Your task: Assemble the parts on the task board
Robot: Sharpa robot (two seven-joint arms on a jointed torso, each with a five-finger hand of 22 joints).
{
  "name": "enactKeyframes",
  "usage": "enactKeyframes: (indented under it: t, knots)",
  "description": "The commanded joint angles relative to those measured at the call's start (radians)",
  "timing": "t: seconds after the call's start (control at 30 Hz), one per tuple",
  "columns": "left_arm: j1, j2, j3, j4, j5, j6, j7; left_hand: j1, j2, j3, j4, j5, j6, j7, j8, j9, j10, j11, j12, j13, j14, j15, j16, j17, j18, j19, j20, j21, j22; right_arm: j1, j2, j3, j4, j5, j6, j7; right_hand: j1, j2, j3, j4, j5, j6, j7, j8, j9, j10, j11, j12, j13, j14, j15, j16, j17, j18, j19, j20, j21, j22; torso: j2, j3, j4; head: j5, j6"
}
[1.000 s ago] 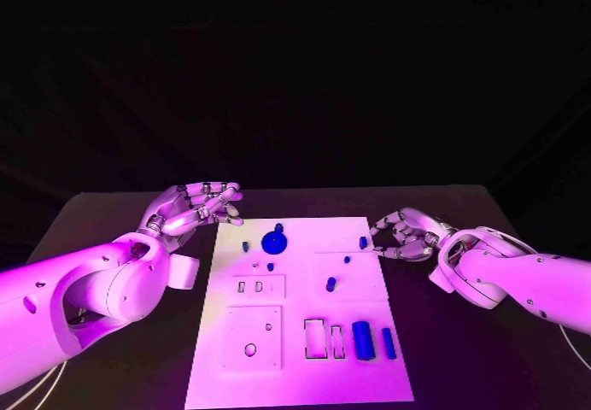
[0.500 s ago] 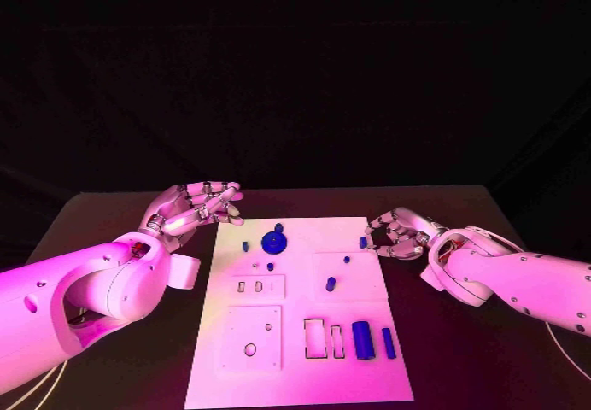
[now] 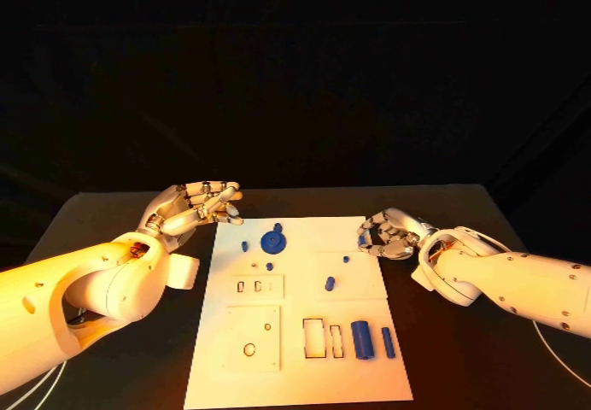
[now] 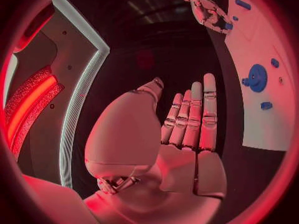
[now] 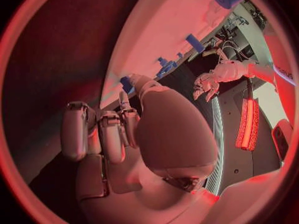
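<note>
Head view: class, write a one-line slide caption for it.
Right hand reaches a small blue part at the task board edge; left hand waits beside it.

right hand (image 5: 124, 134) fingers curled, beside task board (image 5: 168, 30), blue parts (image 5: 194, 43)

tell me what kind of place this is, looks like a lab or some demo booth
Probably a robot test or demo bench rather than a workshop. A white task board with small blue parts lies on a black table against a dark backdrop, with the left hand and right hand beside it.
</note>
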Motion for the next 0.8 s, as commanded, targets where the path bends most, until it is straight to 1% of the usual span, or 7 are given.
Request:
enactKeyframes:
  t: [0.03,0.23,0.37,0.4,0.43,0.47,0.8]
  knots:
    - [0.001,0.003,0.001,0.002,-0.004,0.019,0.008,0.005,0.001,-0.001,-0.003,-0.007,-0.005,0.026,0.002,0.001,-0.008,-0.002,-0.004,-0.001,-0.009,0.000,0.007,-0.001,0.002,-0.008,-0.001,0.003,0.001,-0.003,0.004,-0.001,0.000,-0.006,0.001,0.005,0.010,0.005,0.007,-0.002,-0.006,0.010,0.002,0.001,0.001,0.002,0.001,0.007,0.124,0.104,0.003,0.004,0.263,-0.005,0.002,-0.002,0.006,0.059,0.000,-0.0004,-0.0006,-0.002,0.005]
    - [0.001,0.003,0.001,0.002,-0.004,0.017,0.008,0.005,0.001,-0.001,-0.003,-0.007,-0.005,0.026,0.002,0.001,-0.008,-0.002,-0.004,-0.001,-0.009,0.000,0.007,-0.001,0.002,-0.008,-0.001,0.003,0.001,-0.003,0.007,-0.001,0.000,-0.006,0.004,0.006,0.012,0.011,0.029,-0.007,-0.009,0.038,-0.004,0.012,0.006,0.008,-0.003,0.013,0.131,0.104,0.000,0.004,0.263,-0.005,0.005,-0.004,0.010,0.064,0.000,0.0008,-0.0002,-0.001,0.003]
    - [0.001,0.002,0.001,0.002,-0.004,0.016,0.008,0.005,0.001,-0.001,-0.003,-0.007,-0.005,0.026,0.002,0.001,-0.008,-0.002,-0.004,-0.001,-0.009,0.000,0.007,-0.001,0.002,-0.008,-0.001,0.003,0.001,-0.004,0.009,-0.001,0.001,-0.006,0.004,0.006,0.012,0.015,0.045,-0.012,-0.011,0.058,-0.010,0.021,0.009,0.011,-0.008,0.015,0.133,0.104,-0.005,0.004,0.263,-0.005,0.005,-0.007,0.010,0.065,0.000,0.0005,-0.0002,0.000,0.003]
    - [0.001,0.002,0.001,0.002,-0.004,0.016,0.008,0.005,0.001,-0.001,-0.003,-0.007,-0.005,0.026,0.002,0.001,-0.008,-0.002,-0.004,-0.001,-0.009,0.000,0.007,-0.001,0.002,-0.008,-0.001,0.003,0.001,-0.004,0.009,-0.001,0.001,-0.006,0.004,0.006,0.012,0.016,0.051,-0.014,-0.018,0.063,-0.012,0.025,0.010,0.011,-0.010,0.015,0.133,0.104,-0.006,0.004,0.263,-0.006,0.006,-0.009,0.010,0.066,0.000,0.0005,-0.0002,0.000,0.003]
    - [0.001,0.002,0.001,0.002,-0.004,0.016,0.008,0.005,0.001,-0.001,-0.003,-0.007,-0.005,0.026,0.002,0.001,-0.008,-0.002,-0.004,-0.001,-0.009,0.000,0.007,-0.001,0.002,-0.008,-0.001,0.003,0.001,-0.004,0.009,-0.001,0.002,-0.006,0.004,0.006,0.011,0.018,0.063,-0.016,-0.053,0.067,-0.015,0.027,0.011,0.011,-0.013,0.015,0.133,0.104,-0.009,0.004,0.263,-0.005,0.005,-0.012,0.010,0.066,-0.001,0.0008,-0.0002,0.001,0.002]
    - [0.001,0.002,0.001,0.002,-0.004,0.016,0.008,0.005,0.001,-0.001,-0.003,-0.007,-0.005,0.026,0.002,0.001,-0.008,-0.002,-0.004,-0.001,-0.009,0.000,0.007,-0.001,0.002,-0.008,-0.001,0.003,0.001,-0.004,0.009,-0.001,0.002,-0.006,0.003,0.005,0.011,0.021,0.077,-0.020,-0.070,0.077,-0.019,0.033,0.014,0.012,-0.016,0.015,0.134,0.104,-0.012,0.004,0.263,-0.006,0.006,-0.014,0.010,0.067,-0.001,0.0008,-0.0002,0.001,0.002]
    - [0.001,0.001,0.001,0.002,-0.004,0.016,0.008,0.005,0.001,-0.001,-0.003,-0.007,-0.005,0.026,0.002,0.001,-0.008,-0.002,-0.004,-0.001,-0.009,0.000,0.007,-0.001,0.002,-0.008,-0.001,0.003,0.001,-0.005,0.008,-0.001,0.003,-0.008,-0.009,0.001,0.008,0.021,0.102,-0.031,-0.072,0.095,-0.027,0.049,0.020,0.013,-0.023,0.016,0.135,0.104,-0.018,0.004,0.263,-0.006,0.008,-0.019,0.012,0.071,-0.001,0.0012,-0.0008,-0.003,0.004]
